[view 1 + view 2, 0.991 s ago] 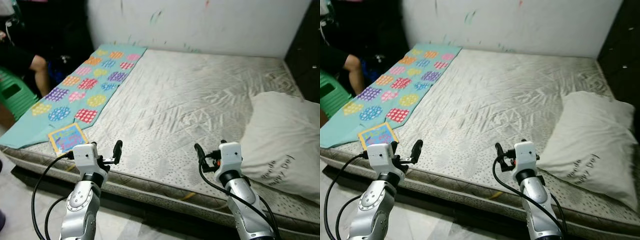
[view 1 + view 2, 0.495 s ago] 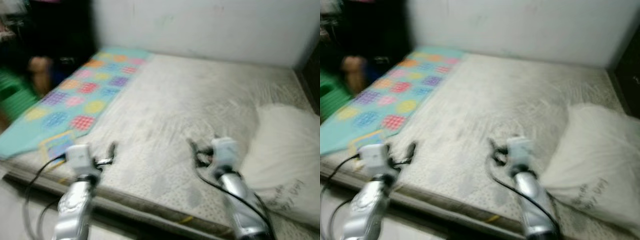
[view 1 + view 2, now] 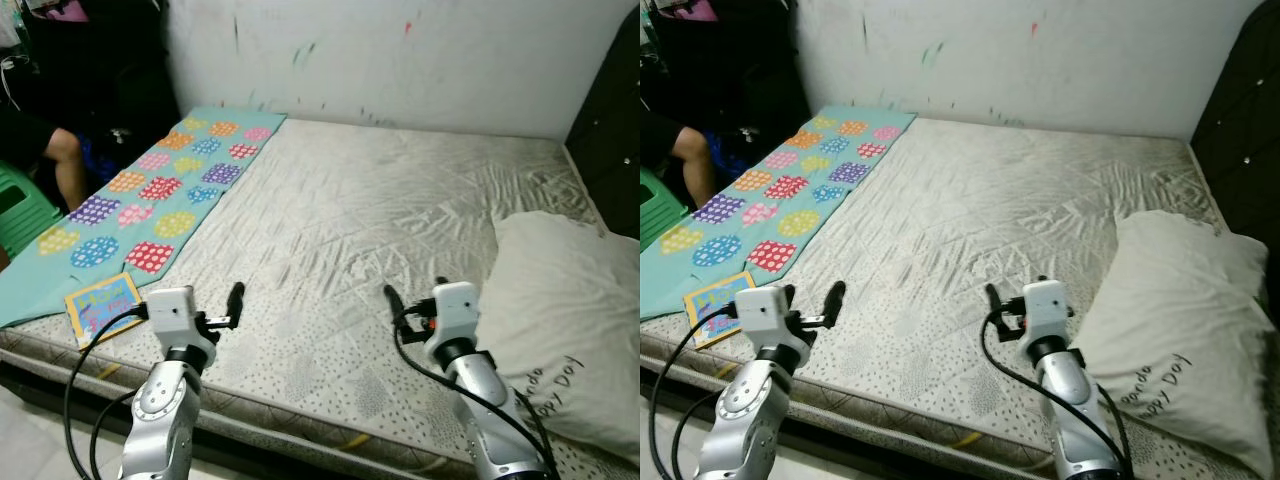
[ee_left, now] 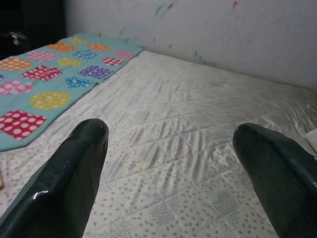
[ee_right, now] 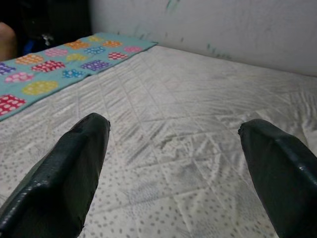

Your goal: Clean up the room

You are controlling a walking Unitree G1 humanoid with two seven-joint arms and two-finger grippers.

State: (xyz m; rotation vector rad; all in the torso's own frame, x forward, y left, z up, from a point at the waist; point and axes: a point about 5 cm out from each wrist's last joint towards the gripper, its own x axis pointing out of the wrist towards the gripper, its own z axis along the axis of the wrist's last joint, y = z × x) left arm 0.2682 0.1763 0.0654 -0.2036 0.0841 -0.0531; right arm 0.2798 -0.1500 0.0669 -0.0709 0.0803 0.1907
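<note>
A: Head views, item one?

B: Book (image 3: 104, 303), thin, bright cover, flat on the near left corner of the mattress (image 3: 400, 220), its far edge on or against the end of the mat (image 3: 150, 190); which, I cannot tell. Probably light and stiff, slippery on its face. Best taken by pinching one free edge where it overhangs the quilting, not from above.

A: Item two?

B: Mat, teal with dotted circles, laid along the left side up to the wall. Looks soft and limp; it would likely sag and drag, so grip a corner or bunch the short end.

A: Item three?

B: Pillow (image 3: 565, 300), pale, slumped on the right side. Judged bulky, light, yielding; take a corner seam, deep bite.

A: Grippers?

B: Left gripper (image 3: 232, 305) and right gripper (image 3: 398, 305) both hover over the near mattress edge, holding nothing. A person (image 3: 60, 110) sits beyond the left corner.

A: Left wrist view?

B: Fingers (image 4: 64, 178) spread wide apart, bare quilting between them, mat beyond.

A: Right wrist view?

B: Fingers (image 5: 64, 168) likewise spread, empty; wrinkled mattress ahead, mat at the far side.
</note>
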